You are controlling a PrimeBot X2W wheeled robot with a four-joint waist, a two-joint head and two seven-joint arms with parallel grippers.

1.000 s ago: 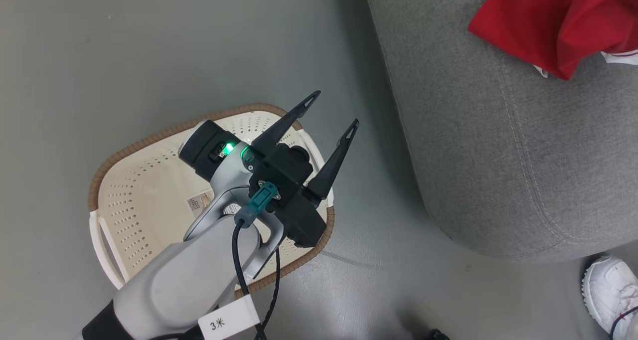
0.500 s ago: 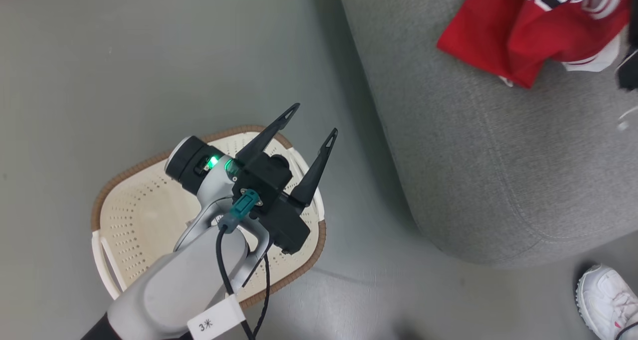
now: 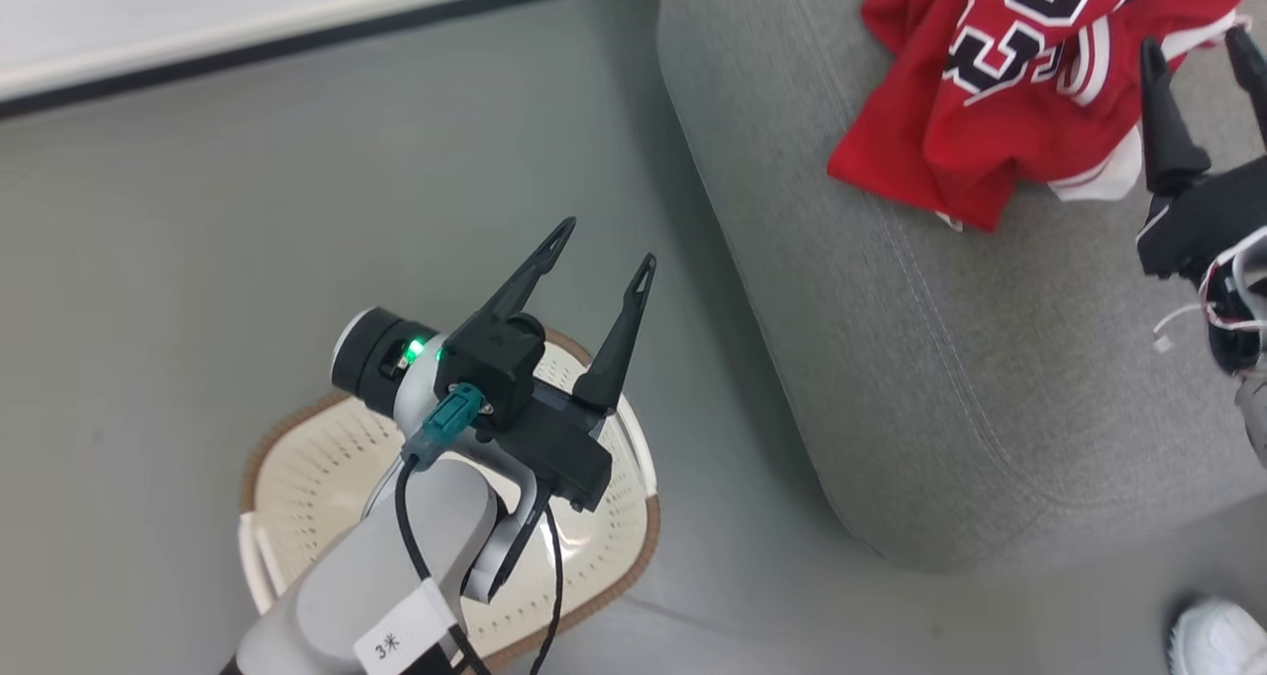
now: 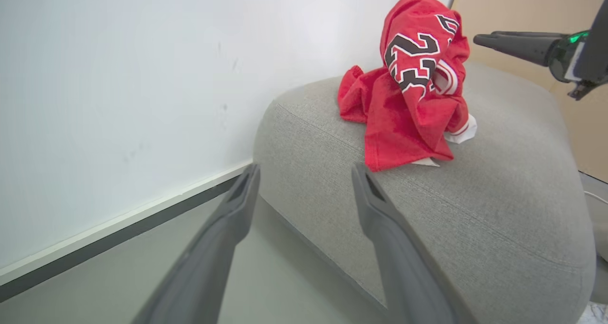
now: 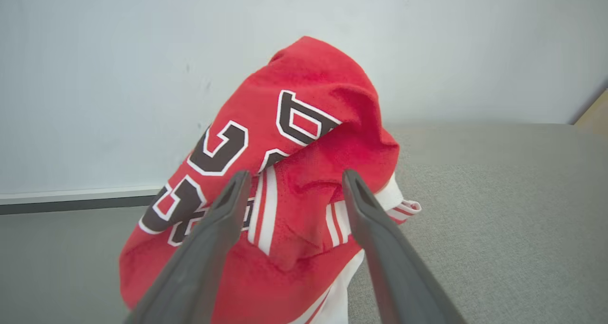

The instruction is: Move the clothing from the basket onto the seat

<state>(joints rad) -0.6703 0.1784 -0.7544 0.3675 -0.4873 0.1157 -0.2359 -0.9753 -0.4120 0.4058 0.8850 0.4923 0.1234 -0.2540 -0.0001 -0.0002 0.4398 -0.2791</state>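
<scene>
You have open floor (image 3: 247,259) between the basket (image 3: 317,477) and the seat (image 3: 940,358), and bare cushion on the near side of the clothing (image 3: 950,141). That heap stands directly ahead of your right end effector (image 5: 295,174), the wall (image 5: 142,53) runs behind it, and your left arm (image 3: 396,576) hangs over the basket's mouth.

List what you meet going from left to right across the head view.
basket → left gripper → red jersey → right gripper
</scene>
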